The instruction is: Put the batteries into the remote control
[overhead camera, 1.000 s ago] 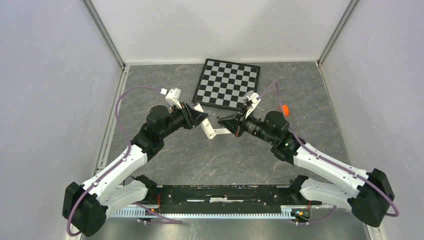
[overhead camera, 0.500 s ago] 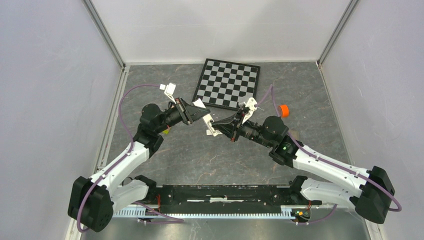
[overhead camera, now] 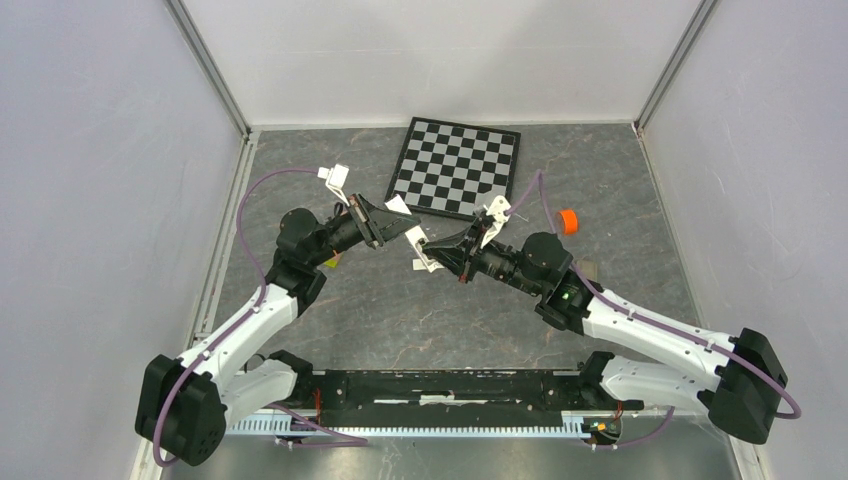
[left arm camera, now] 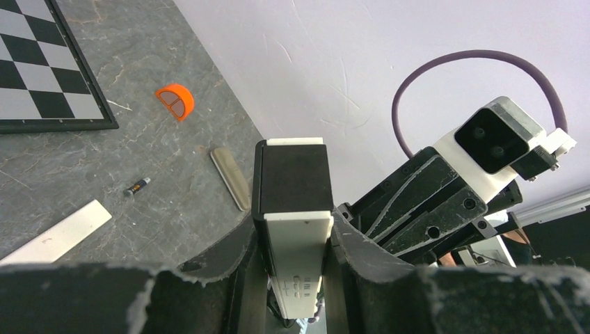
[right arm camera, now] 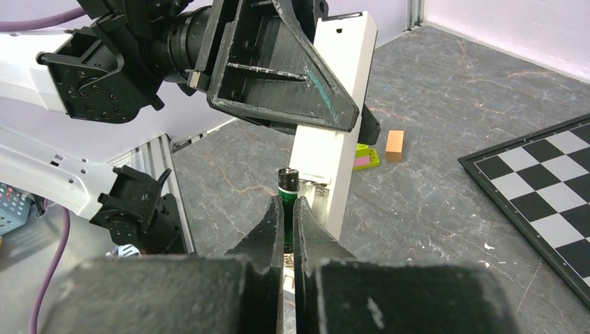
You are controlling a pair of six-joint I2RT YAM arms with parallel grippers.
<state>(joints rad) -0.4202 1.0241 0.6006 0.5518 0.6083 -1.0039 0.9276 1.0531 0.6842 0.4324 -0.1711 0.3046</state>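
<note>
Remote control (left arm camera: 293, 202) pinched in left tool (left arm camera: 296, 261); right tool (right arm camera: 289, 209) pinches battery (right arm camera: 288, 182); chessboard (overhead camera: 455, 165) behind.

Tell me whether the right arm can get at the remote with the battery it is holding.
Probably yes. The left claw holds the remote up off the table, and the battery pinched in the right claw sits just short of the remote's lower end, with nothing between them.

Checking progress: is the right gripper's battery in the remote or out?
Out: the battery stands pinched in the right gripper, just before the remote control that the left gripper holds.
</note>
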